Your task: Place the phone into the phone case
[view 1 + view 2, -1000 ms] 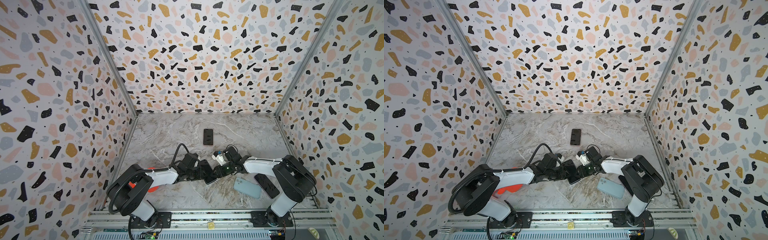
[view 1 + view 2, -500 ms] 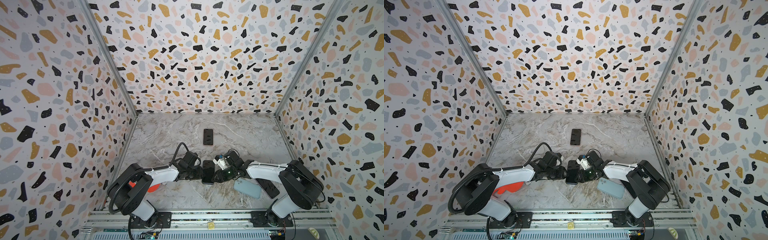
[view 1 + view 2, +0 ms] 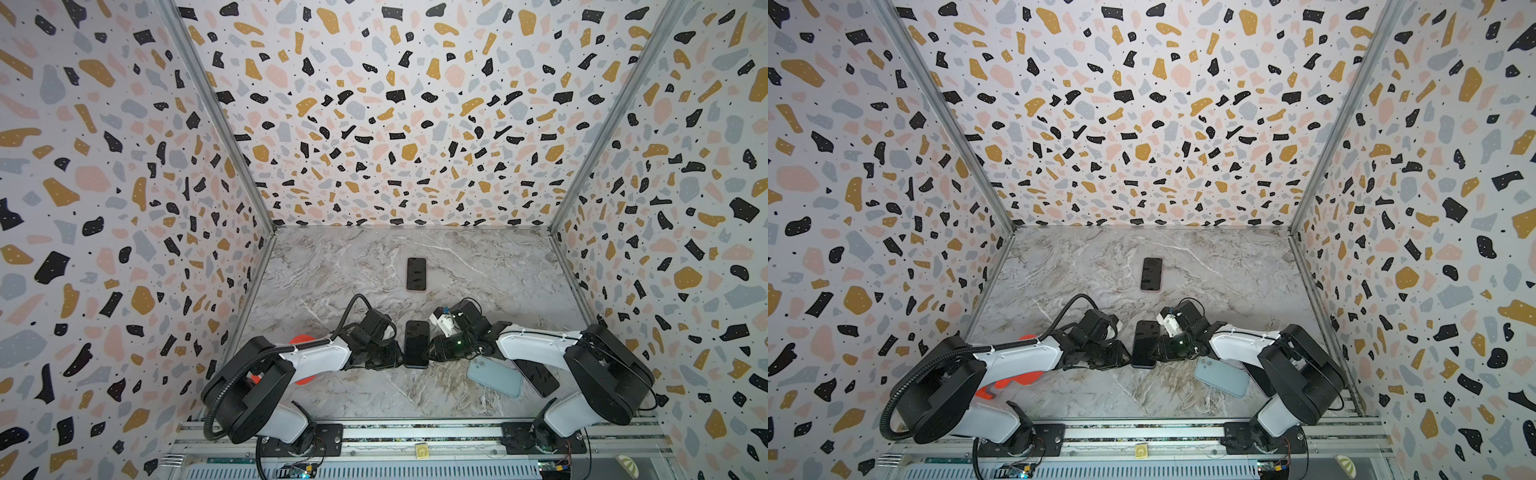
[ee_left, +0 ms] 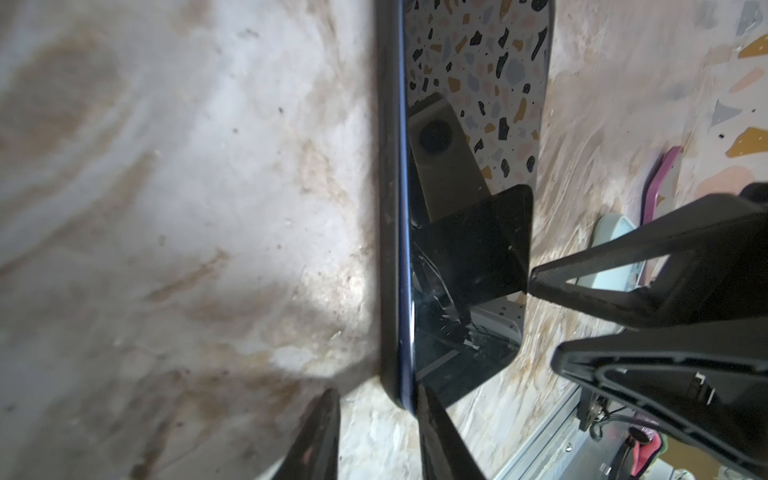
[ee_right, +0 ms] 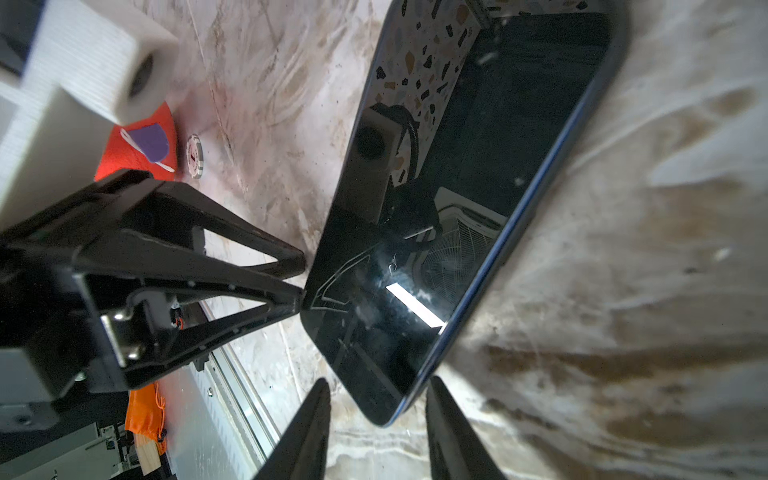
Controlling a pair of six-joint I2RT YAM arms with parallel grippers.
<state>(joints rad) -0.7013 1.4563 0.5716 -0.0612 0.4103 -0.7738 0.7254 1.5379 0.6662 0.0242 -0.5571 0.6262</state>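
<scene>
A dark phone [image 3: 417,344] [image 3: 1146,344] with a blue rim lies screen up on the marble, lengthwise between my two grippers. My left gripper [image 3: 400,358] [image 4: 376,401] is open; one fingertip [image 4: 424,399] rests at the phone's [image 4: 465,249] long edge near its corner. From the other side my right gripper [image 3: 429,353] [image 5: 378,388] stands open, with the phone's [image 5: 457,208] corner between its tips and a gap on each side. A pale blue slab with camera holes [image 3: 494,376] lies by the right arm. I cannot tell whether it is the phone case.
A second phone with a pink rim [image 3: 416,274] lies further back. A black flat piece [image 3: 538,378] sits half under the right arm. A red-orange object [image 3: 301,376] lies under the left arm, with a small chip [image 5: 194,156] beside it. Patterned walls close three sides.
The phone has turned from slanted to straight between the grippers. The left jaws have narrowed. The right gripper has shifted along the phone's right edge.
</scene>
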